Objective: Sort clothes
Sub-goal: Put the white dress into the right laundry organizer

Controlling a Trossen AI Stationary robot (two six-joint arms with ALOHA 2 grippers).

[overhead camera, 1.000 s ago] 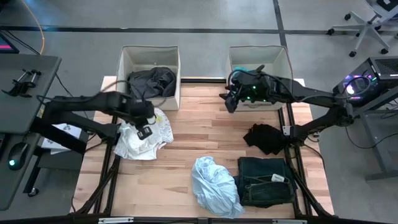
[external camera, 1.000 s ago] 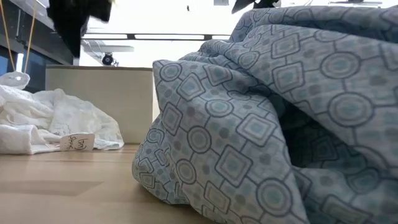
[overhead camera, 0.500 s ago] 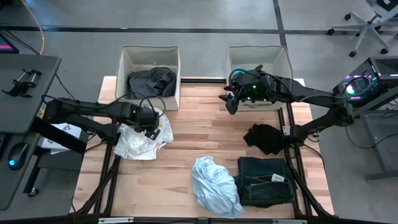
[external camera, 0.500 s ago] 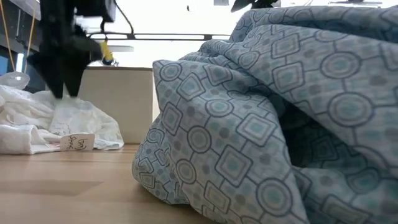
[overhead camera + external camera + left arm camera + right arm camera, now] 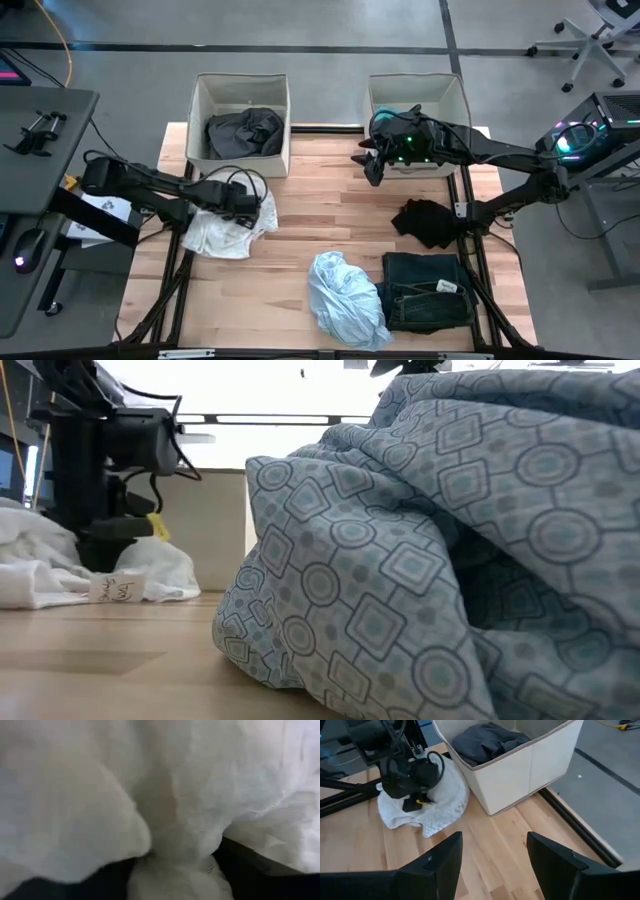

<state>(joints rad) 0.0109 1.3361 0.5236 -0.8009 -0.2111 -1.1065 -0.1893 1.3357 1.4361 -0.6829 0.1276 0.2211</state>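
Observation:
A crumpled white garment (image 5: 222, 230) lies on the table's left half, in front of the left bin. My left gripper (image 5: 243, 205) is down on it, fingers open, with white cloth (image 5: 175, 845) bulging between them. My right gripper (image 5: 492, 855) hangs open and empty above the table's far middle (image 5: 368, 168), beside the right bin. A pale blue patterned garment (image 5: 345, 295) is heaped at the near edge, with dark denim (image 5: 428, 290) to its right and a black garment (image 5: 425, 222) farther back. A dark grey garment (image 5: 243, 130) lies in the left bin. My left gripper comes at the white garment's far right part (image 5: 440, 795) from above, pointing down. Its open fingers (image 5: 260, 880) stand sunk in the crumpled cloth, with a bulge of it between them. The garment lies on the table; one layer or several, I cannot tell.
Two beige fabric bins stand at the far edge: the left one (image 5: 200, 100) and the right one (image 5: 460, 95), which shows a bit of teal cloth. Bare wood lies in the table's middle (image 5: 320, 215). The blue garment fills most of the low view (image 5: 430, 560).
My left gripper has come down from above onto the white garment and now rests in it. The cloth's hump under it has sunk lower. My right gripper has kept still.

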